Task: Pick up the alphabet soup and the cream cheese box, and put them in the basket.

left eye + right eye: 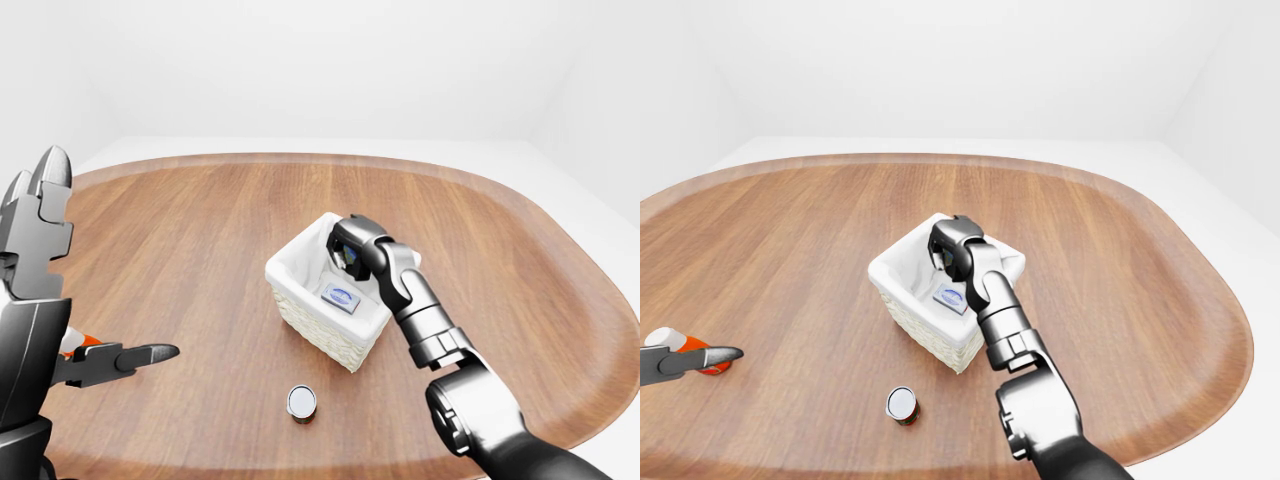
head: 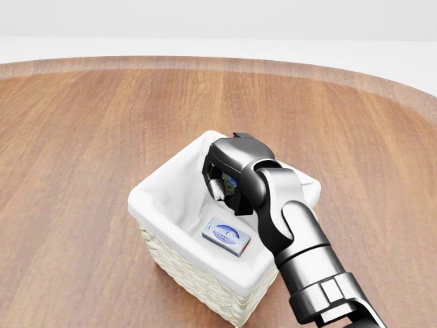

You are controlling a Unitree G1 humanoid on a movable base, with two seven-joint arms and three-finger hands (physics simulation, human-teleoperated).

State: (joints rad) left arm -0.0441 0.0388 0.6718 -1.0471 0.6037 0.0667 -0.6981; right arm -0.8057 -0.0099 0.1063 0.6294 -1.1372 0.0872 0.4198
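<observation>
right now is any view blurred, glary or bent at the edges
Head view: sharp, flat even light, no glare; the right hand hides part of the basket. Left-eye and right-eye views: sharp, wide-angle, with the table rim strongly curved and only soft shadows.

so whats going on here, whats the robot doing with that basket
The robot's right hand is lowered into the white-lined basket on the wooden table, its fingers closed on a small item with a blue label, probably the alphabet soup. The cream cheese box already lies flat on the basket's floor. The left hand hangs open at the left of the left-eye view, holding nothing. A small can stands on the table below the basket.
</observation>
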